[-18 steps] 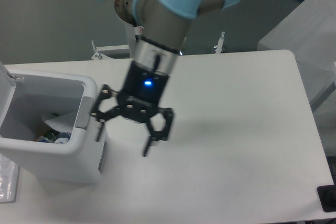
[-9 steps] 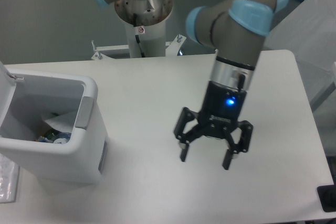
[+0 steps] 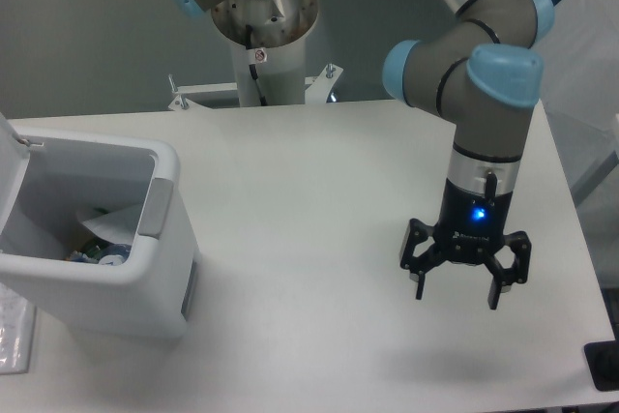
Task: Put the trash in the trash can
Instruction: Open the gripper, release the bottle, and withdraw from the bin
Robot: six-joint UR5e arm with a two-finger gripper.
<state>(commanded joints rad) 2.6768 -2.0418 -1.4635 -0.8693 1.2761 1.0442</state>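
Note:
The white trash can stands at the table's left with its lid open. Inside it I see a pale crumpled wrapper and part of a bottle at the bottom. My gripper is open and empty, pointing down above the right part of the table, far from the trash can.
The white table runs to a rounded right edge. The arm's base column stands behind the table at the back middle. A grey surface lies at the far right.
My open gripper has swung from beside the trash can across the table to the right side. The trash can and its contents have not moved.

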